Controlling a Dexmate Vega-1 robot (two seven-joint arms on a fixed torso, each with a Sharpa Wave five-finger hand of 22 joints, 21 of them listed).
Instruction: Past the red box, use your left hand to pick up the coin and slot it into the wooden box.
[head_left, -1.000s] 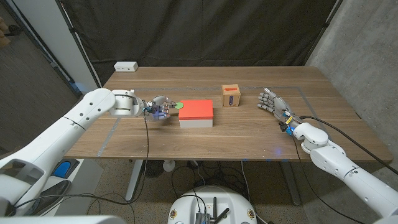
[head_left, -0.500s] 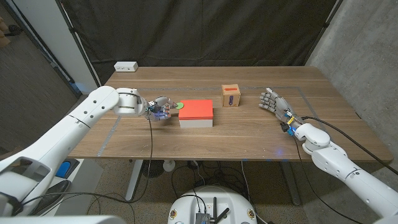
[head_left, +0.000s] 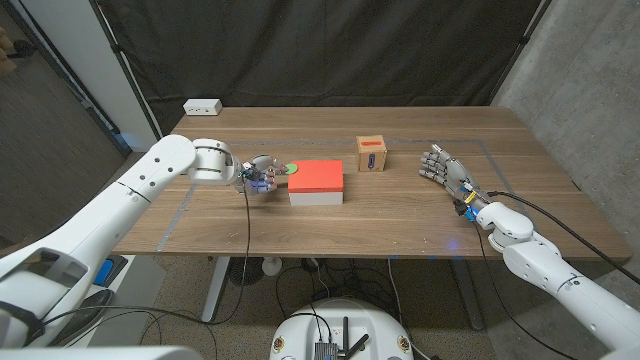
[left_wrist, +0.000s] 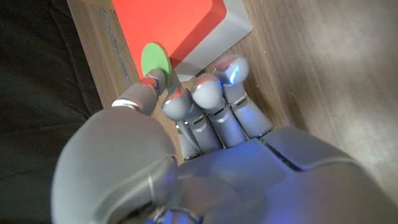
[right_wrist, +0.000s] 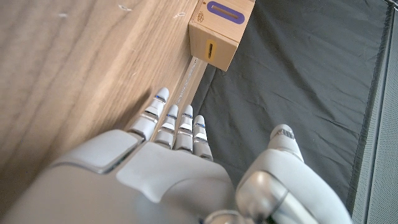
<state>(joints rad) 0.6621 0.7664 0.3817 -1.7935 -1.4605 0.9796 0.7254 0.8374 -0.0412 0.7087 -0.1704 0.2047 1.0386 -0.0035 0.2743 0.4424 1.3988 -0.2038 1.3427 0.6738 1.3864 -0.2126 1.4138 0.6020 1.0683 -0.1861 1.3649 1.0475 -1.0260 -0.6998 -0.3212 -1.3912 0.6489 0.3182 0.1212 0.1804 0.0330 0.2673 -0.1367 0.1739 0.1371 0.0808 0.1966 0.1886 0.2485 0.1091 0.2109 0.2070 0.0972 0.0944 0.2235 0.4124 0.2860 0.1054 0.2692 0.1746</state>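
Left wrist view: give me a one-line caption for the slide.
Left hand pinching the green coin beside the red box on the wooden table.

Left hand (head_left: 258, 176) fingers curled, seemingly pinching; right hand (head_left: 444, 168) fingers extended, apart, holding nothing.

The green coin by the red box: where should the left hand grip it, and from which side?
By its rim, thumb against a finger. The coin is a thin flat disc beside the red box, apparently touching it, so the box blocks that side. The left hand, already at it, probably does best coming from the open side away from the box.
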